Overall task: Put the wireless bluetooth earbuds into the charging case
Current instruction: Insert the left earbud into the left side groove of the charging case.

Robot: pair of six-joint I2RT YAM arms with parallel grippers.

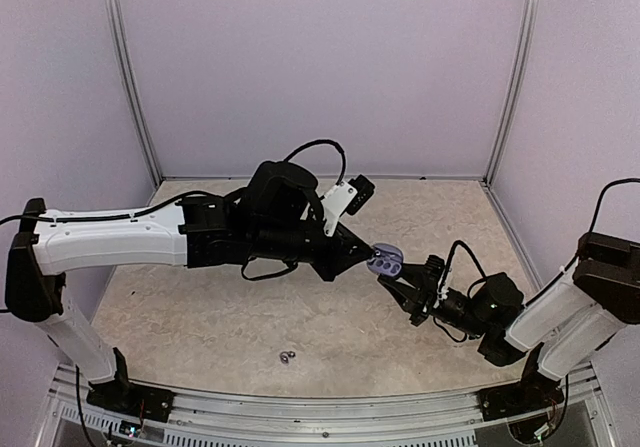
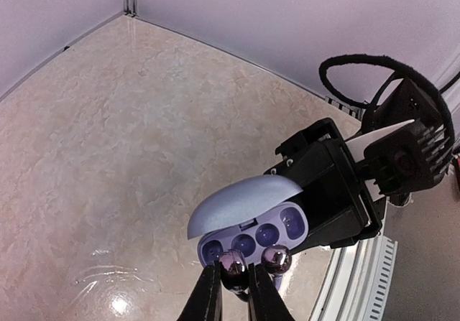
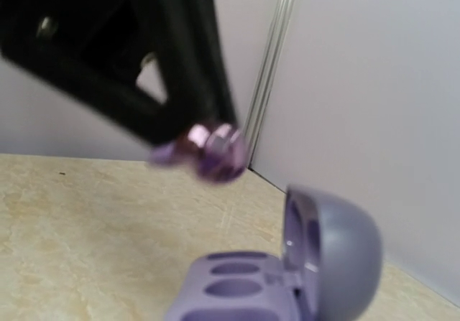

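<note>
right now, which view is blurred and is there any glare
Right wrist: the earbud is smeared, the case soft; left wrist: sharp, a glare spot on the table at bottom left; top: evenly lit, no glare.

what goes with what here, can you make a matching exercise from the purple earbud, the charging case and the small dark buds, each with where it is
Things:
1. purple earbud
2. charging case
3. small dark buds

Places:
a. lying on the table, near the arm bases
b. held in the right jaws, lid open
c. pinched in the left jaws, close to the case

Pairs: 1-c, 2-b, 3-a
</note>
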